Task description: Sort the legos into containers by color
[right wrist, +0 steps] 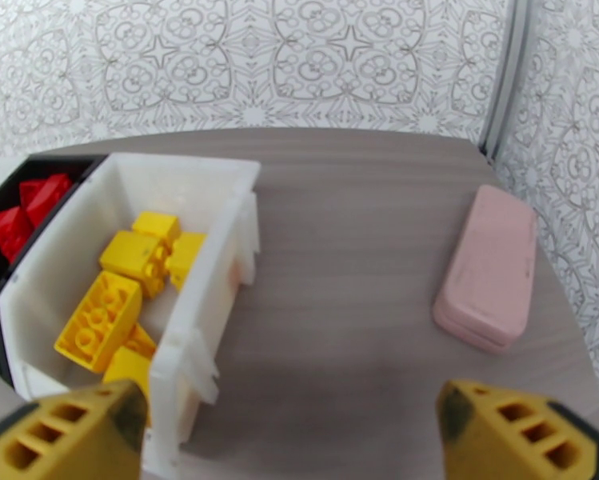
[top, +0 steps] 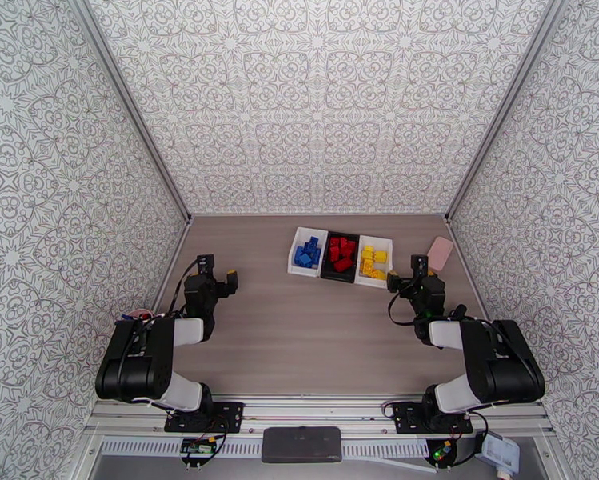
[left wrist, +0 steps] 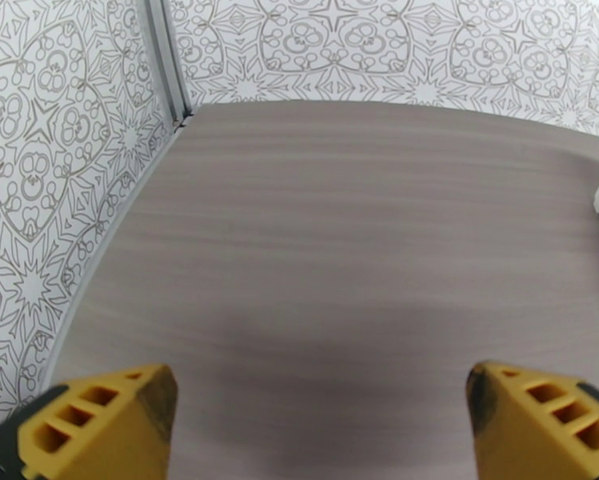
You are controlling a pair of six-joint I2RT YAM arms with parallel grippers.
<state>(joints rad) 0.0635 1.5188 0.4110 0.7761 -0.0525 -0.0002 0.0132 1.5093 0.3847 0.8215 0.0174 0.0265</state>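
Three joined containers stand at the back middle of the table. Blue legos (top: 307, 254) fill the left white bin (top: 297, 242). Red legos (top: 341, 252) lie in the black bin (top: 329, 272), seen too in the right wrist view as red legos (right wrist: 23, 206). Yellow legos (top: 373, 262) rest in the right white bin (top: 385, 246); up close these yellow legos (right wrist: 131, 286) sit in that bin (right wrist: 211, 258). My left gripper (top: 217, 275) hovers open over bare table at the left, its fingertips (left wrist: 107, 418) empty. My right gripper (top: 405, 274) stands open just right of the yellow bin, nothing between its fingers (right wrist: 523, 438).
A pink rectangular block (top: 440, 253) lies on the table at the back right near the wall; close up, this block (right wrist: 488, 270) is right of the white bin. Patterned walls close in the table on three sides.
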